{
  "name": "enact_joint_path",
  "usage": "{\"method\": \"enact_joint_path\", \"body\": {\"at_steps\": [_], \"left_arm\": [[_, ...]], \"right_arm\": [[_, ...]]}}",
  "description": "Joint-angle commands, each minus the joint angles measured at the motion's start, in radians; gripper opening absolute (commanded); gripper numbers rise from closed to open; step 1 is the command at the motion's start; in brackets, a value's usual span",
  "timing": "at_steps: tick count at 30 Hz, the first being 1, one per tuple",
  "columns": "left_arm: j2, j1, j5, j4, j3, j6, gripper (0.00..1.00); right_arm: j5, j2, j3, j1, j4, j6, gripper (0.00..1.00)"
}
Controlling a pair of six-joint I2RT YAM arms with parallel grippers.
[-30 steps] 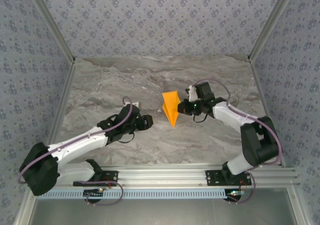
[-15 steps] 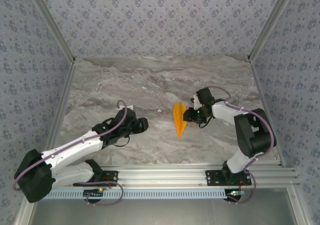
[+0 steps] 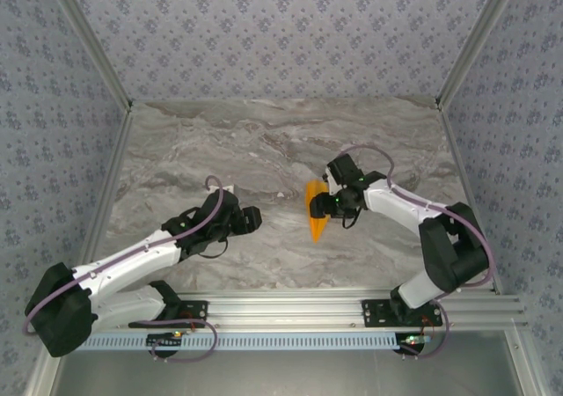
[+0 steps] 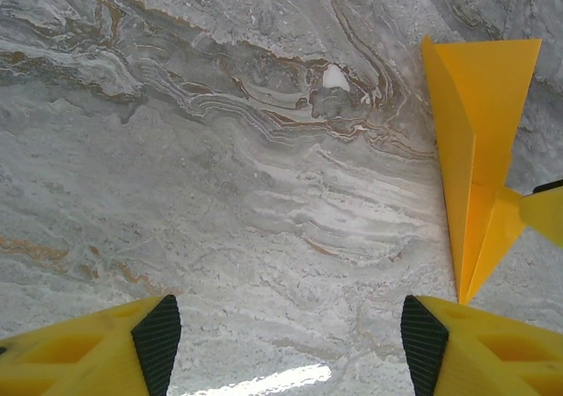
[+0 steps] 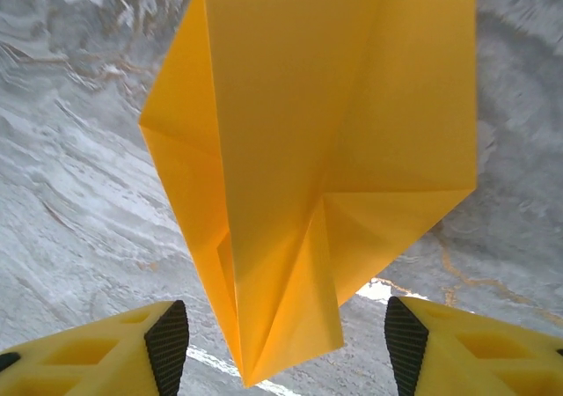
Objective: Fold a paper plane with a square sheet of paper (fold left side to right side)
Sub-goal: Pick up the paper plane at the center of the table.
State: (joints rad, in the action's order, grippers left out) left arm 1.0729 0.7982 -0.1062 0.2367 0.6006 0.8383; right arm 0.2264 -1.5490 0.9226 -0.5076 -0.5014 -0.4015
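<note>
Grey marbled table (image 3: 220,150); orange paper plane (image 3: 315,211) lies near its middle.

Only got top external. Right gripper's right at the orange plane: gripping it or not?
Observer: Not gripping. On the right wrist view the right gripper has its jaws open; the paper plane lies between them, clear of both pads.
Operator: Left gripper?
Observer: Its wrist view shows the left gripper with jaws open over the bare marble table, nothing between them.
Operator: Plane's folds?
Observer: Up close, a centre crease runs to the sharp point, with layered flaps.
</note>
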Motion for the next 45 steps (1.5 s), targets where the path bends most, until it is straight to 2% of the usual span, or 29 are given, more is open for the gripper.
{"method": "enact_joint_path", "body": {"at_steps": [1,4,8,15,29,36,40,45], "left_arm": [[-0.034,-0.005,-0.015,0.009,-0.008,-0.007,0.70],[-0.038,-0.005,-0.019,0.009,-0.013,-0.005,0.70],[-0.043,-0.005,-0.019,0.011,-0.019,-0.003,0.70],[-0.050,-0.005,-0.022,0.018,-0.025,-0.003,0.71],[-0.050,-0.004,-0.023,0.013,-0.041,-0.001,0.72],[-0.072,-0.007,-0.026,0.028,-0.042,-0.012,0.72],[-0.117,-0.006,-0.022,0.033,-0.044,-0.035,0.83],[-0.187,-0.006,0.002,0.032,-0.052,-0.080,0.98]], "right_arm": [[-0.023,-0.022,0.024,-0.018,-0.039,-0.029,0.66],[-0.012,-0.036,0.027,-0.031,-0.027,-0.035,0.63],[-0.016,-0.073,0.045,-0.046,-0.023,-0.039,0.50],[-0.039,-0.128,0.080,-0.069,-0.024,-0.042,0.37],[-0.121,-0.294,0.173,-0.132,-0.072,-0.035,0.25],[-0.125,-0.268,0.220,-0.099,-0.095,-0.027,0.11],[-0.130,-0.291,0.353,-0.043,-0.177,0.000,0.10],[-0.208,-0.451,0.611,0.031,-0.298,0.011,0.10]]}}
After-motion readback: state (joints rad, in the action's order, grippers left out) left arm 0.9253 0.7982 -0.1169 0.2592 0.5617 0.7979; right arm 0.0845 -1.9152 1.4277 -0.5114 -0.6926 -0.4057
